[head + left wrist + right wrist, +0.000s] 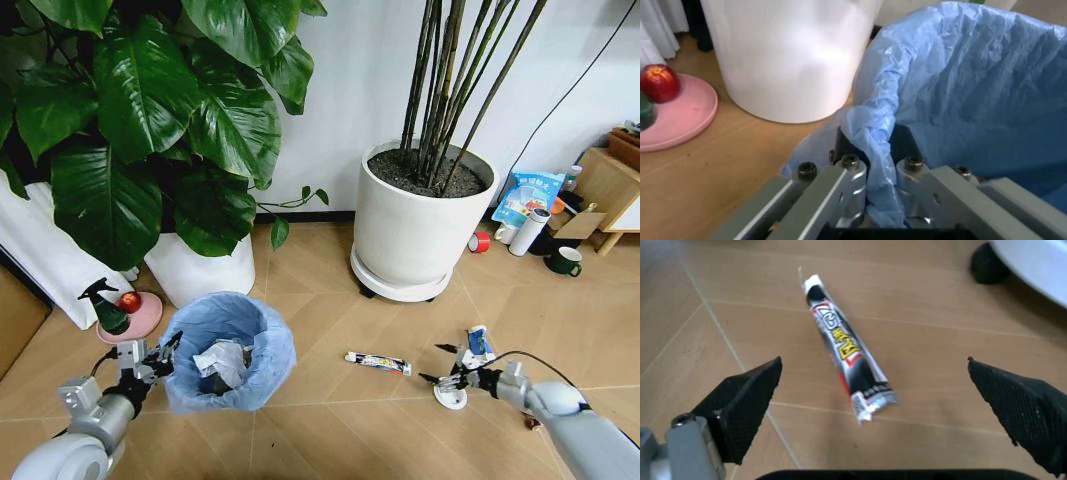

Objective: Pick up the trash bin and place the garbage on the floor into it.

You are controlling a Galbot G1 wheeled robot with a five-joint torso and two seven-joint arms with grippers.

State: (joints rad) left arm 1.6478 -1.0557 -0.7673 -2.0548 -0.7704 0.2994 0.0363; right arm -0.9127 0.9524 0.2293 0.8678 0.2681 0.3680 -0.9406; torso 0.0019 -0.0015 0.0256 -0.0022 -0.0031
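Two arms: each had its own job, so the bin could be held while litter was gathered.
Left gripper (870, 172): clamped on the folded rim of the small round dark bin lined with crinkled light-blue plastic (228, 352), the bag bunched between its fingers, likely to grip the bin for carrying.
Bin's place: on the light tan chevron wooden floor (330, 420), just before the white plant pot (203, 268), crumpled white paper (224, 358) already inside.
Right gripper (887, 405): fingers spread wide apart, low over the floor and aimed at the flat black-and-white tube (845, 349), seemingly lined up to straddle it.
Other litter: a white disc (450, 397) and a blue-white packet (478, 343) lay beside the right gripper.
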